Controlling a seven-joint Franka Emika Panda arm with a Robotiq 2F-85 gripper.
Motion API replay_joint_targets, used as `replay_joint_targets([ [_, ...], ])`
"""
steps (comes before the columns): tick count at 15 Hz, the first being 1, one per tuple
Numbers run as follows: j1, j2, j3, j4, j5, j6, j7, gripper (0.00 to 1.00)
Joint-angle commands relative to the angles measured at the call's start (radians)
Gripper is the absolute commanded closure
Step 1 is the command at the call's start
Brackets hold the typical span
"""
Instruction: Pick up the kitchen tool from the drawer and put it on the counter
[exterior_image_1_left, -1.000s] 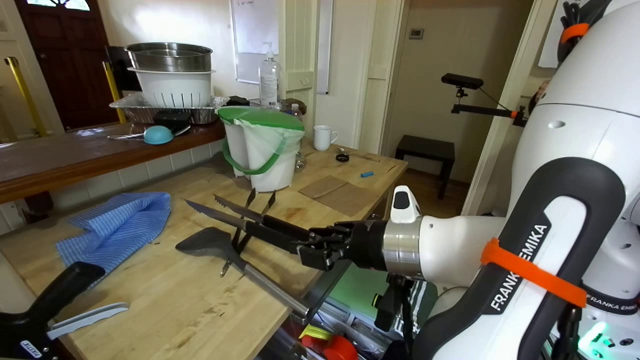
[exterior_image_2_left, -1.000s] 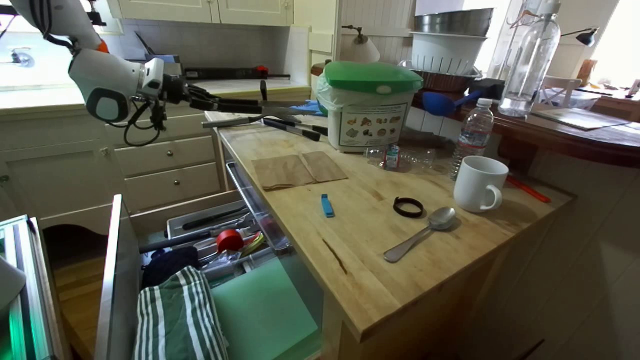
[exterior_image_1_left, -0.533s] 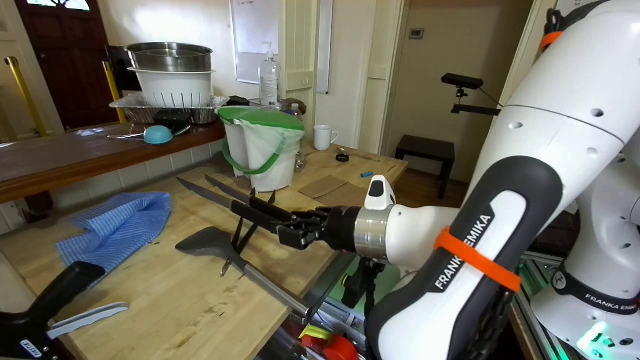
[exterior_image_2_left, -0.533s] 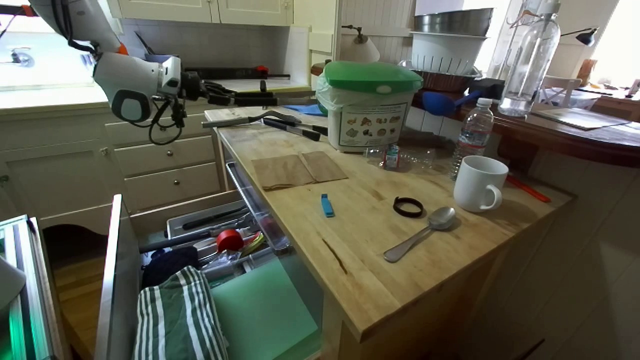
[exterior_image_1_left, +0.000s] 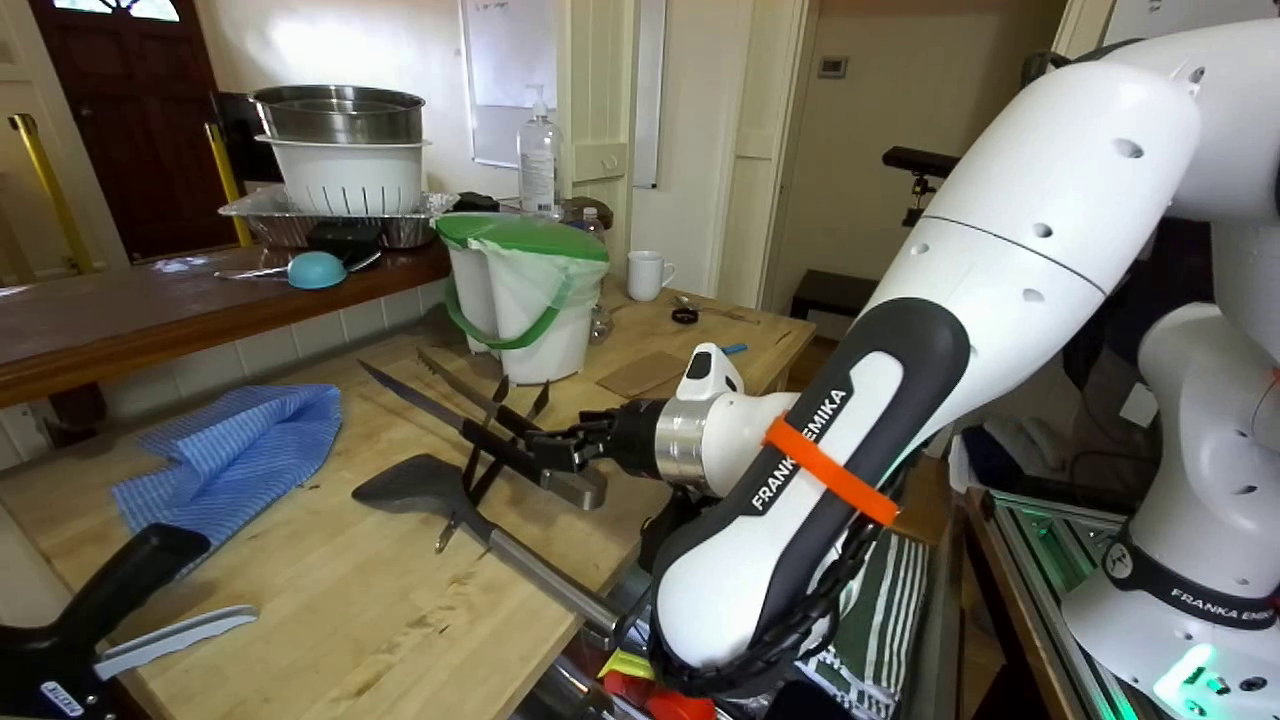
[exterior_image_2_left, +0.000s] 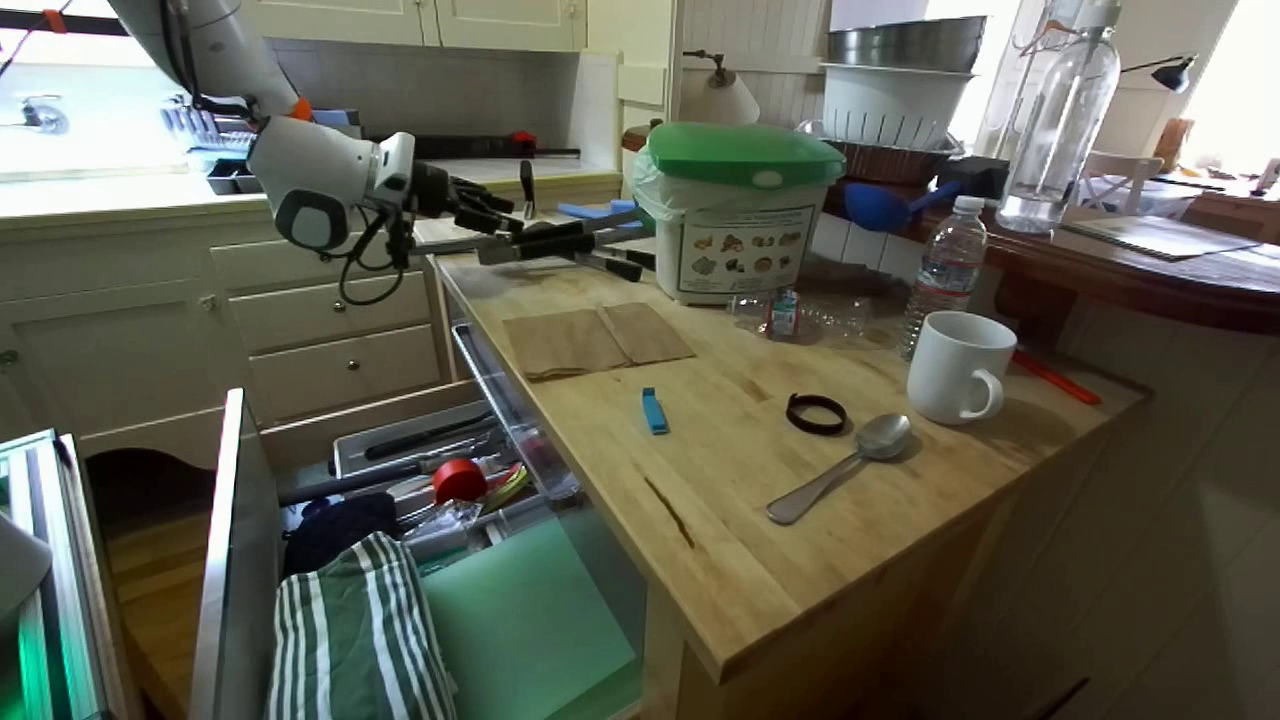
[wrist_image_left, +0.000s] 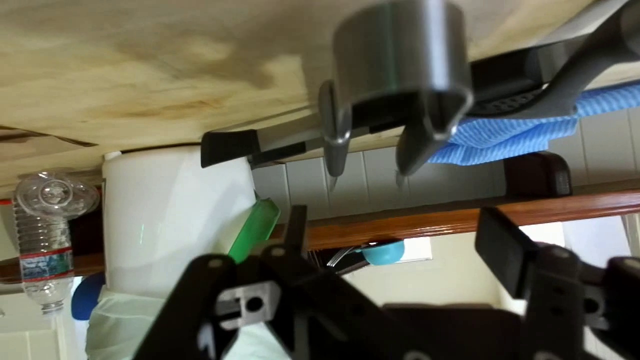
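The kitchen tool (exterior_image_1_left: 490, 437) looks like long dark tongs with a metal end. It lies over other utensils on the light wooden counter (exterior_image_1_left: 330, 610), tips away from me. In another exterior view its dark handle (exterior_image_2_left: 545, 243) shows near the counter's left edge. In the wrist view its metal end (wrist_image_left: 400, 55) is big, on the counter side of my fingers. My gripper (wrist_image_left: 400, 235) is open, with nothing between the fingers. In both exterior views the gripper (exterior_image_1_left: 553, 448) is just above the tool's handle end (exterior_image_2_left: 500, 215). The drawer (exterior_image_2_left: 225, 560) stands open beside the counter.
A black spatula (exterior_image_1_left: 425, 485) and other dark utensils (exterior_image_1_left: 541, 402) lie under and beside the tool. A blue cloth (exterior_image_1_left: 250, 440), a green-lidded bin (exterior_image_1_left: 540, 320) and a black-handled clamp (exterior_image_1_left: 130, 580) are on the counter. A darker ledge (exterior_image_1_left: 200, 320) rises behind.
My gripper has moved further over the counter and opened. The tool, held between the fingers before, is let go and its handle end has dropped below the fingers.
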Motion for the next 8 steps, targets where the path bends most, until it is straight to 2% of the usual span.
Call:
replay_joint_targets([
  [1,0.010,-0.068,0.058,-0.039,0.120,-0.005,-0.085,0.00],
  [4,0.012,-0.207,0.104,-0.110,0.225,0.044,-0.076,0.00],
  [7,-0.016,-0.325,0.136,-0.082,0.373,0.115,-0.057,0.00],
  [8,0.048,-0.380,0.058,-0.067,0.441,0.086,-0.068,0.00],
])
